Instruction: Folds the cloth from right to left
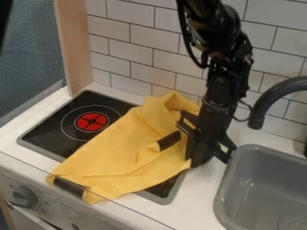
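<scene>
The cloth (114, 155), yellow and rumpled, lies slantwise across the stovetop (39, 137), covering much of its middle and the part toward the sink (264, 179). One end bunches up in soft, raised folds past the stovetop's back edge, near the tiled wall (135, 74); the other reaches over the stovetop's front edge to the rim of the surface (198, 211), above the control panel (51, 204). Creases run along the cloth, with a small raised fold near its middle beside a short dark strip (169, 140). Another dark strip (69, 186) shows at the cloth's front end, just beyond the stovetop.

The end effector (201, 155) hangs down at the sink side of the stovetop, right against the cloth's edge in the view. I cannot tell whether it is released, clenched or grasping the cloth.

The stovetop's red burner (92, 121) lies bare beside the cloth, and its front corner nearest the sink shows from under the fabric. Beyond that side of the stovetop are the grey sink and a dark faucet (273, 96). A wooden panel (75, 45) stands behind the stovetop's far left corner in the view, and a grey knob (24, 196) sits below its front edge.
</scene>
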Controlling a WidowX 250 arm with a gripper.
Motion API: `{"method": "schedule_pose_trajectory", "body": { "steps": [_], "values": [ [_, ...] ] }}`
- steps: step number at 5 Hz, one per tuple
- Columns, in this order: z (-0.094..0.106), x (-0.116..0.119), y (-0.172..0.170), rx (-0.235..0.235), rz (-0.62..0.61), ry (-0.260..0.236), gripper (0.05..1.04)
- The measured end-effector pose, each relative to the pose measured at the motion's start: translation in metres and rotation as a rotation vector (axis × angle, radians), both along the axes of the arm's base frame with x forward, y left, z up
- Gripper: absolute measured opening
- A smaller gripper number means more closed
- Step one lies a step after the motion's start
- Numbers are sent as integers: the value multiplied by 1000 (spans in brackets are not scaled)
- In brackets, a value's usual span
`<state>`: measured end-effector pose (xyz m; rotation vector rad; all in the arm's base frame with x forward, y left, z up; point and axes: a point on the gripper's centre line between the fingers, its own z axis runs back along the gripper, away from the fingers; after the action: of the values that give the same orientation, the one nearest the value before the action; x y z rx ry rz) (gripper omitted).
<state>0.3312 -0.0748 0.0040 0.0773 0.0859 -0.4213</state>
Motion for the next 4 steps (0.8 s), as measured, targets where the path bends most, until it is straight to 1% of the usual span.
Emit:
{"method": "schedule_pose_trajectory", "body": {
  "steps": [2, 3, 4],
  "values": [
    [9, 0, 41, -64, 86, -32, 49],
    [16, -4, 62, -97, 117, -63, 49],
    [25, -12, 89, -130, 187, -115, 49]
  ]
}}
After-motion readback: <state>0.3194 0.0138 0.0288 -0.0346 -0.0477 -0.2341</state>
